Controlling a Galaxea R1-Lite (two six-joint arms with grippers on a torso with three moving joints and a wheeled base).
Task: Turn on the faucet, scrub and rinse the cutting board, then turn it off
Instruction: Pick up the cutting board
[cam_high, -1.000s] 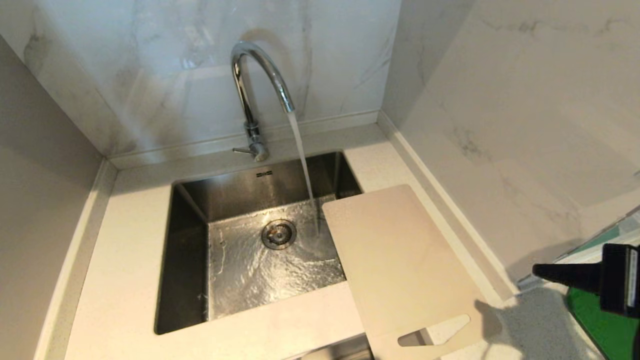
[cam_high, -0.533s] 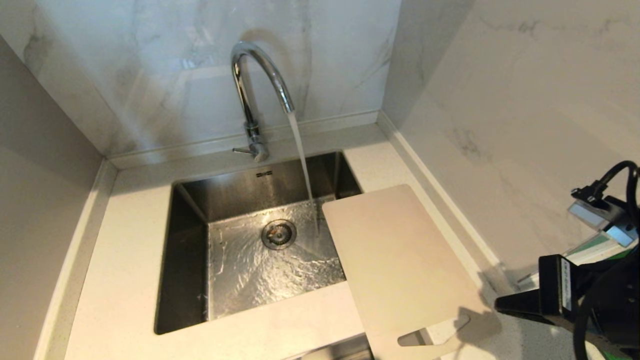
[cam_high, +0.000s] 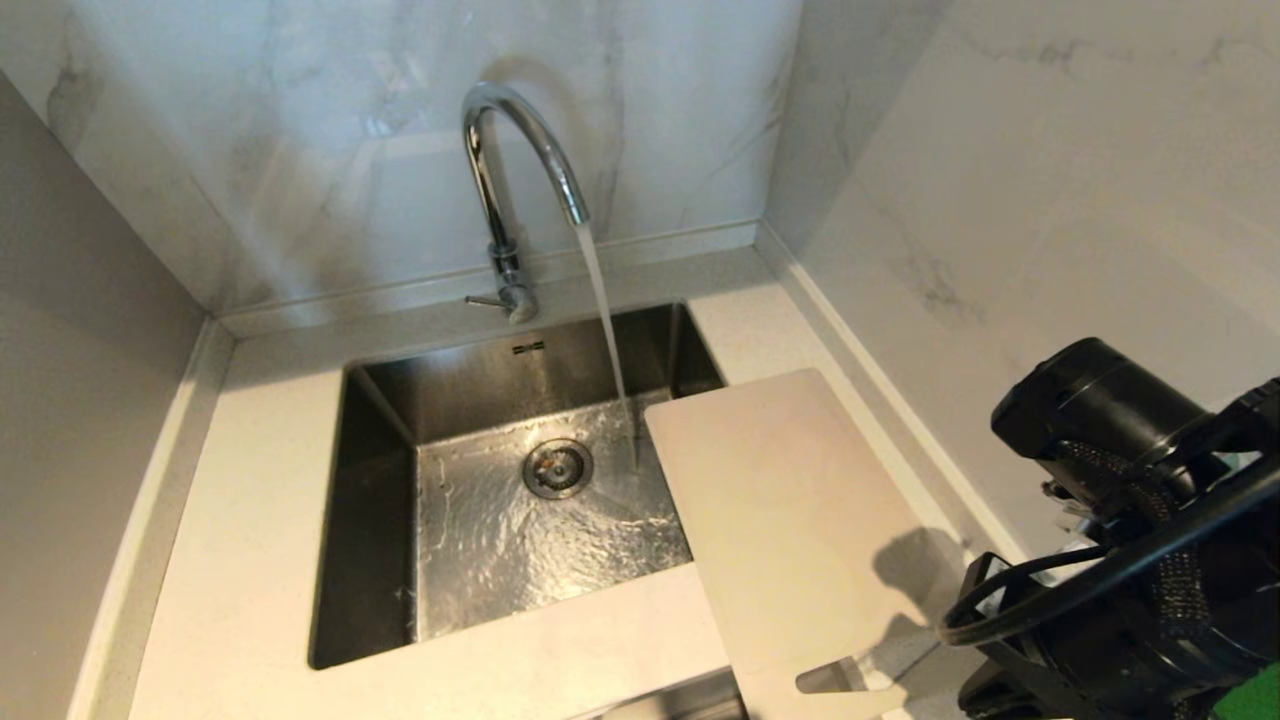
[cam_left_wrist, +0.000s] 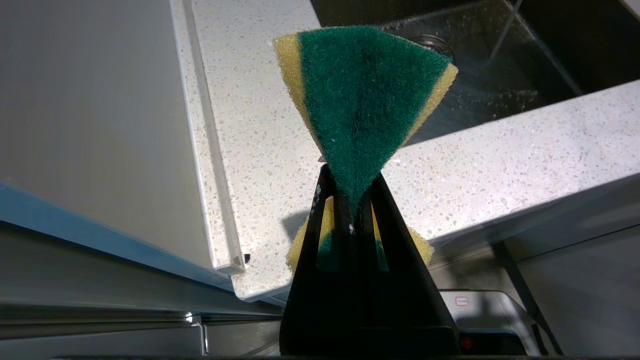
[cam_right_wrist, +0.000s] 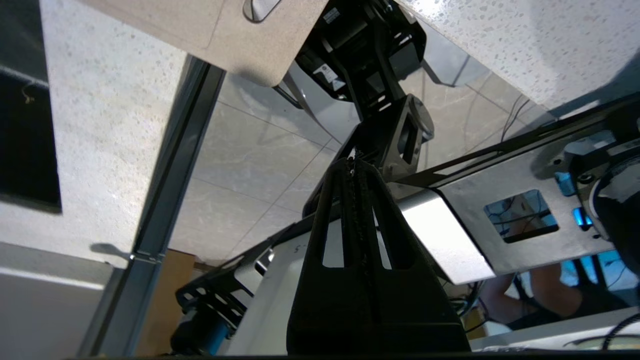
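The chrome faucet (cam_high: 500, 200) stands behind the sink and pours a steady stream into the basin. Right of the sink lies the beige cutting board (cam_high: 790, 520), flat on the counter with its far corner over the basin and its handle slot (cam_high: 840, 680) at the near end. My right arm (cam_high: 1120, 560) hangs over the counter beside the board's near right corner, its fingers at the bottom edge of the head view. In the right wrist view my right gripper (cam_right_wrist: 352, 167) is shut and empty, with the cutting board's slotted end (cam_right_wrist: 240, 45) beyond it. My left gripper (cam_left_wrist: 350, 187) is shut on a green-and-yellow sponge (cam_left_wrist: 365, 100), near the counter's front edge.
The steel sink (cam_high: 380, 400) has a round drain (cam_high: 557, 467) and a wet floor. Marble walls close in the back and right. A speckled counter (cam_high: 260, 480) surrounds the sink. A green mat (cam_high: 1250, 695) shows at the lower right corner, behind my right arm.
My right arm has swung in from the right edge toward the board's near corner and its wrist has turned, taking the fingers to the bottom edge of the head view. Water keeps running.
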